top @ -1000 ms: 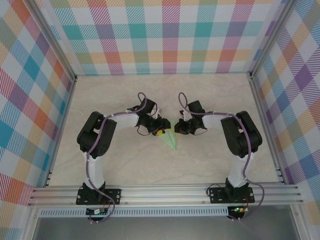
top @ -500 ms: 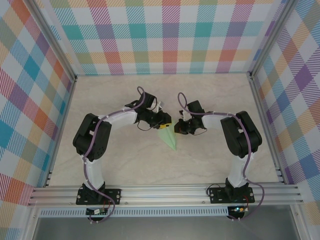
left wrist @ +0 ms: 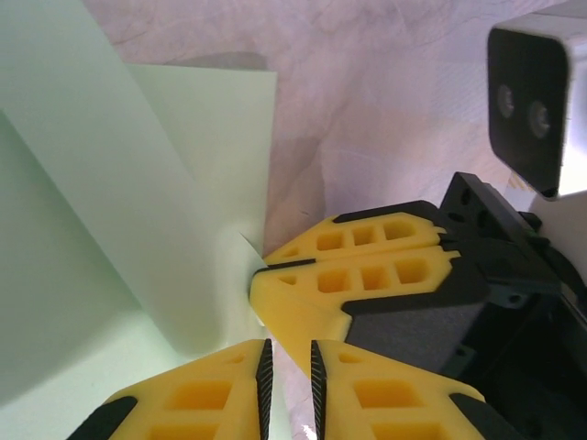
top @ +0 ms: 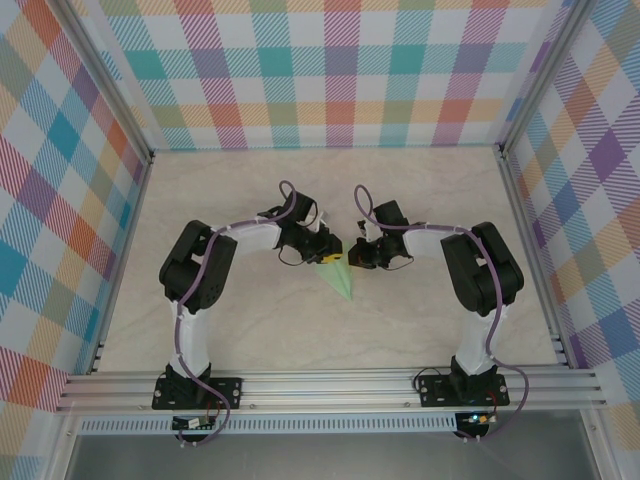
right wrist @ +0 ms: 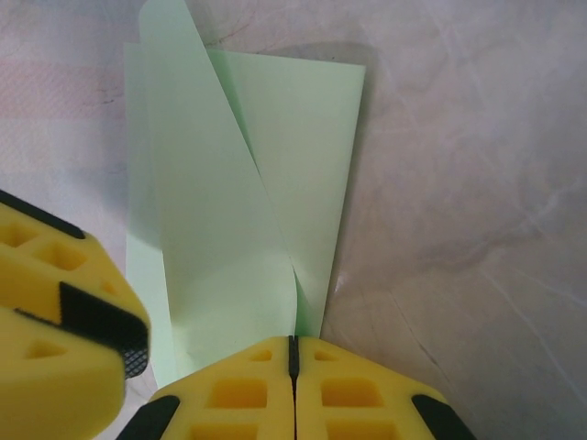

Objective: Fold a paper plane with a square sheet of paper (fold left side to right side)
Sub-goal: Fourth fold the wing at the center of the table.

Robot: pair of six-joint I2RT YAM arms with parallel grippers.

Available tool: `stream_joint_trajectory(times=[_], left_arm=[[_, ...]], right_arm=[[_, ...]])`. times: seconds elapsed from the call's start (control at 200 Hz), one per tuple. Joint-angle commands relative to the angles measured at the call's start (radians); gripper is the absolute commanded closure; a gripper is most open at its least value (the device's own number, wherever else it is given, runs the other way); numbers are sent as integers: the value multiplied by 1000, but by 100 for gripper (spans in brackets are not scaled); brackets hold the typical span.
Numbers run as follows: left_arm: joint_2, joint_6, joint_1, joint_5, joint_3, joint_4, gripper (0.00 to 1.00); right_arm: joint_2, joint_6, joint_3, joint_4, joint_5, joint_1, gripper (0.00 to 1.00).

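We count one paper plane [top: 342, 278], mid-frame, on one table [top: 250, 340]. Two arms: left arm [top: 200, 270], right arm [top: 480, 265]. Two grippers: left gripper [top: 330, 253], right gripper [top: 356, 258]. Two yellow fingers [left wrist: 193, 403] each, four total. Three plaid walls [top: 330, 70]: left, top, right of frame.

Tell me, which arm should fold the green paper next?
Probably the left. The right gripper is shut with its tips against the paper plane, seemingly pinning it. The left gripper, jaws slightly apart, sits beside the loose flap, free to move.
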Motion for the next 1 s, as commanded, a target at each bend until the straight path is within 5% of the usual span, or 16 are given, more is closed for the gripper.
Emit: stream_joint_trajectory(times=[0.0,1.0], left_arm=[[18,-5,-16,20,27,25,79],[72,50,-32,-61,-16,-67,81]], right_arm=[[49,-20,0,-65,35,23,94],[61,-31,19,-81,46,27,94]])
